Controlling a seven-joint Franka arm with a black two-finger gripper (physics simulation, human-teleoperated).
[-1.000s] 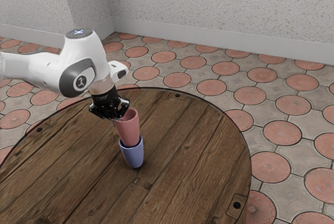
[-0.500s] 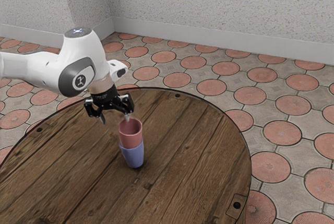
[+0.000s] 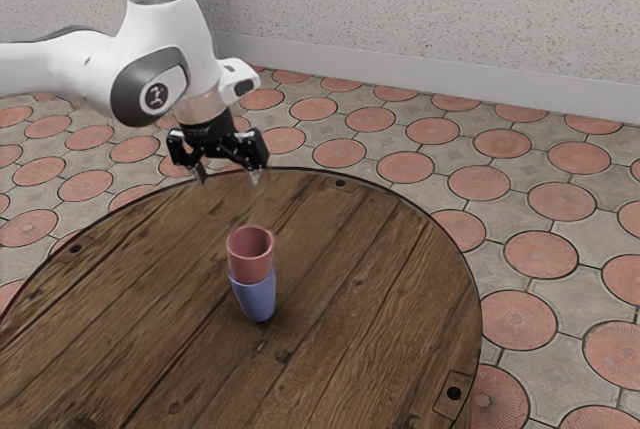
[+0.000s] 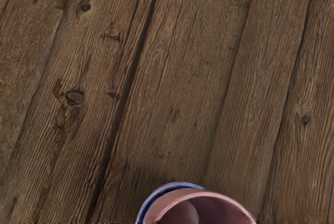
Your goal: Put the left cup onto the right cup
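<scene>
Rises clear since release, pincer (image 3: 228, 177) spread wide and empty; leaves pink cup (image 3: 250, 252) nested upright in blue cup (image 3: 256, 301); stacking apparently done.

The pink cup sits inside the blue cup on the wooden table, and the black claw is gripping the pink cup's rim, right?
Not quite. The pink cup does sit nested in the blue cup on the wooden table, but the gripper grips nothing: the exterior view shows it hanging open above the cups, apart from them.
</scene>
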